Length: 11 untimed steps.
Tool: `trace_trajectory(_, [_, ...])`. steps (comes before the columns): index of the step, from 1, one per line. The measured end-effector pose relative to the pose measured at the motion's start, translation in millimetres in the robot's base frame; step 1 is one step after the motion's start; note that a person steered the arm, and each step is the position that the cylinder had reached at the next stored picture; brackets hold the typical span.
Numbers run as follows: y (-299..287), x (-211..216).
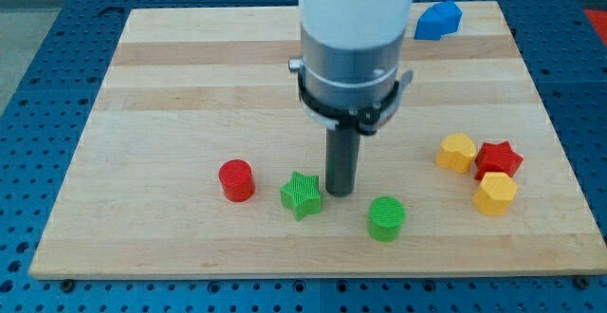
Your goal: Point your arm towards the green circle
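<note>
The green circle [386, 218] lies near the view's bottom, a little right of centre, on the wooden board [190, 85]. My tip [340, 193] rests on the board just up and to the left of it, a short gap apart. A green star [302, 195] lies right beside my tip on its left. The rod hangs from the large white and grey arm body at the view's top centre.
A red circle [236, 180] lies left of the green star. At the view's right are a yellow heart-like block [456, 152], a red star [499, 158] and a yellow hexagon [495, 193]. A blue block [437, 20] lies at the top edge.
</note>
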<state>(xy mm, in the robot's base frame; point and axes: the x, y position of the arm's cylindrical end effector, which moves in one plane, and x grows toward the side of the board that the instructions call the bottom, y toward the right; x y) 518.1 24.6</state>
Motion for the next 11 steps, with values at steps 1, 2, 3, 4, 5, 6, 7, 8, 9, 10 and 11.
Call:
trace_trajectory(1, [-12,-14])
trace_trajectory(2, [-34,9])
trace_trajectory(3, [-41,43])
trace_trajectory(4, [-41,19])
trace_trajectory(5, [-8,-25])
trace_trajectory(6, [51,-30])
trace_trajectory(7, [94,-18])
trace_trajectory(8, [110,12])
trace_trajectory(9, [119,38])
trace_trajectory(10, [92,60])
trace_trajectory(11, [32,66])
